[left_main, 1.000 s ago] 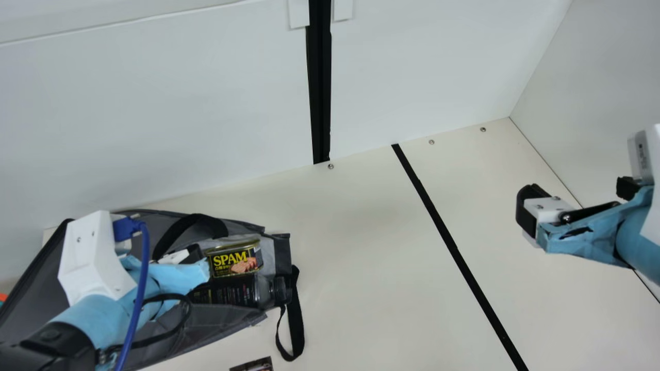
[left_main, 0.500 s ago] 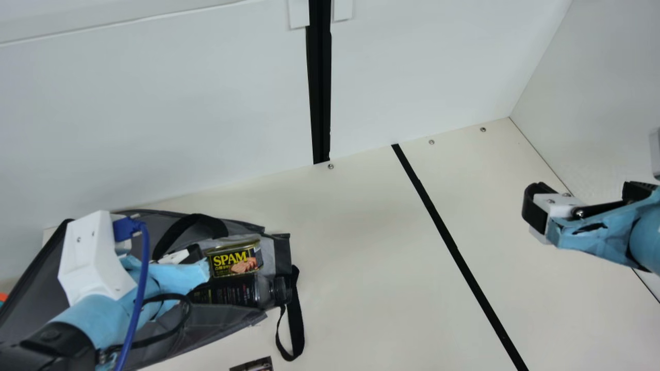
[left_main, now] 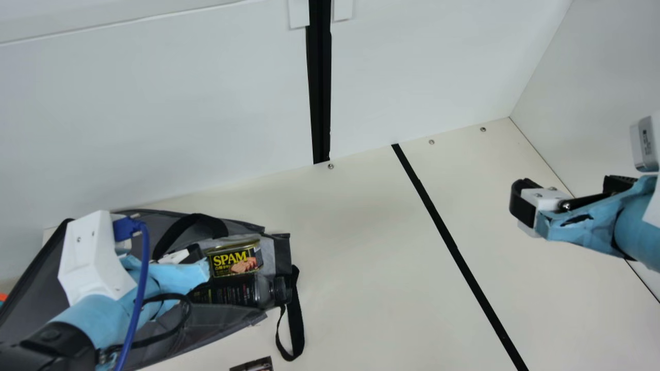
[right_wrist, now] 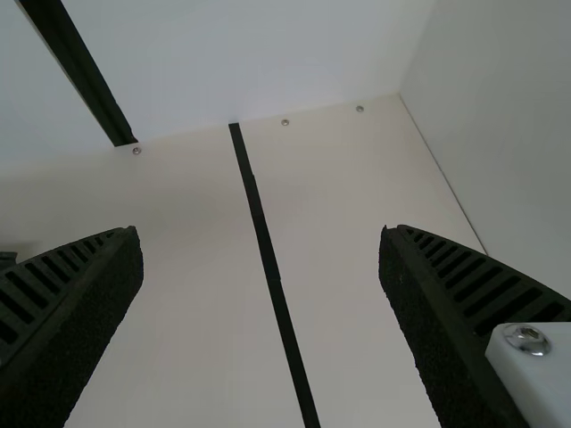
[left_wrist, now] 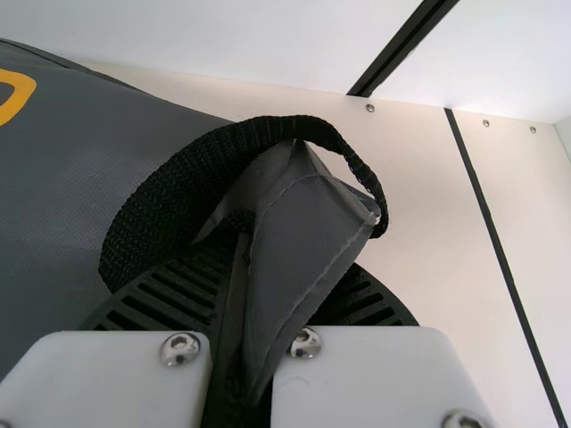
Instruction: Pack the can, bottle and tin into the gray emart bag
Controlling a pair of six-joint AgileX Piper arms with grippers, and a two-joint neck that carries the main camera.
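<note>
One gray bag (left_main: 31, 288) lies on the table's left, slack and creased, mouth facing right, black straps (left_main: 295, 330) loose. Left gripper (left_main: 194, 253): at the bag, ribbed fingers pinching a pointed fold of its fabric, webbing looped beside it. Right gripper (left_main: 571, 194): raised over the table's right, spread wide, holding nothing. Bottle (left_main: 232, 291): on its side in the bag's mouth, dark label, clear shoulder, black cap at the edge. Tin (left_main: 234, 260): beside the bottle, also inside, gold-rimmed, black label with yellow lettering and pink meat slices.
</note>
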